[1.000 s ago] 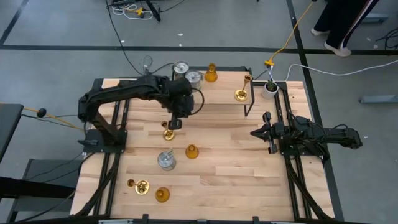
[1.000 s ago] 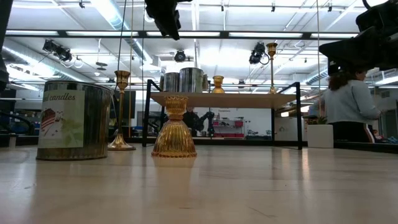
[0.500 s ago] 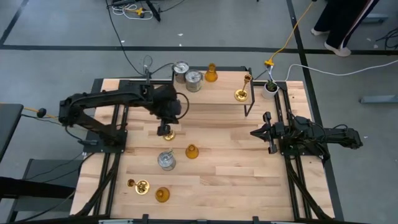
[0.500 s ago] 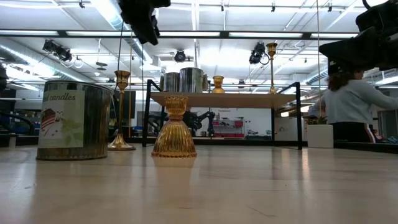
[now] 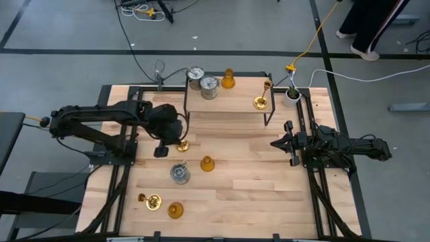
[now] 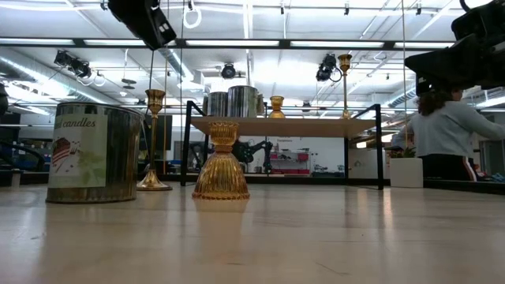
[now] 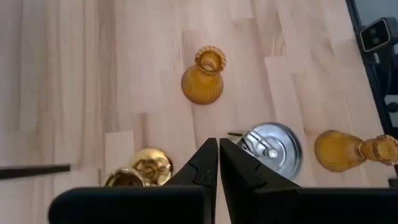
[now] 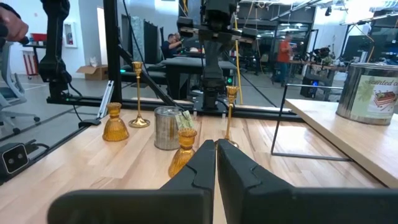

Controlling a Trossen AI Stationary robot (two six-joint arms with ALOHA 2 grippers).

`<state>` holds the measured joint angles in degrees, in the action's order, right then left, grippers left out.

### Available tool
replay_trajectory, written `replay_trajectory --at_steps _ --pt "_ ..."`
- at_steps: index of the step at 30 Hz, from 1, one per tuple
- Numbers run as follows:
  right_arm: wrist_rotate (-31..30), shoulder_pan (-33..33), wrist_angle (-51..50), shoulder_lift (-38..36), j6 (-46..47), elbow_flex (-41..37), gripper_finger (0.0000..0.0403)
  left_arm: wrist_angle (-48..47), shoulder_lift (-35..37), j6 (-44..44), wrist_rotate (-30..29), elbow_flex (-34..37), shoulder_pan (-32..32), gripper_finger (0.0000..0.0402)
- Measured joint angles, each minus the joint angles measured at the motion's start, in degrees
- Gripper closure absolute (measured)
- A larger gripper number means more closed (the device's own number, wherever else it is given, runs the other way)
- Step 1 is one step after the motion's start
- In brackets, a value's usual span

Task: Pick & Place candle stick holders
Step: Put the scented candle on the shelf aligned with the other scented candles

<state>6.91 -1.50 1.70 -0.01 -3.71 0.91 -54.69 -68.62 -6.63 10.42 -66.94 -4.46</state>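
Observation:
My left gripper is shut and empty. It hangs above the table just left of an upright brass holder. Near it on the table stand a silvery cylinder and an amber bell holder. A brass holder and an amber one are near the front left. The shelf bears two silvery cylinders, an amber holder and a brass holder. My right gripper is shut and empty at the table's right.
A small white pot with a green plant stands right of the shelf. The shelf's black legs reach down to the table. A person stands in the room behind the table. Bare wood lies at the table's front right.
My left gripper has gone from beside the shelf's front toward the table's left edge and a little toward its near edge, passing the upright brass holder, which has stayed in place.

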Motion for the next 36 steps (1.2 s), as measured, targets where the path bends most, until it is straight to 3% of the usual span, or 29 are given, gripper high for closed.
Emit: replay_trajectory --at_steps 6,11,19,26,36 --pt "0.01 0.00 -0.01 0.00 0.00 -0.01 0.0381 0.82 0.24 0.55 -0.80 -0.02 2.78 0.0370" --pt "0.01 0.00 0.01 0.00 0.00 -0.01 0.0381 0.84 0.22 -2.48 -1.92 -0.02 6.66 0.0334" --pt "0.01 0.00 0.00 0.00 -0.01 -0.01 0.0381 0.04 -0.43 -10.36 -4.34 -0.06 13.06 0.0230" --pt "0.01 -0.02 0.02 0.00 -0.02 -0.01 0.0381 -1.44 -2.12 -10.07 -4.64 -0.02 16.36 0.0128" --pt "0.01 -0.02 0.02 0.00 0.00 -0.01 0.0381 -1.88 -6.55 0.78 -4.74 -0.10 19.75 0.0027"
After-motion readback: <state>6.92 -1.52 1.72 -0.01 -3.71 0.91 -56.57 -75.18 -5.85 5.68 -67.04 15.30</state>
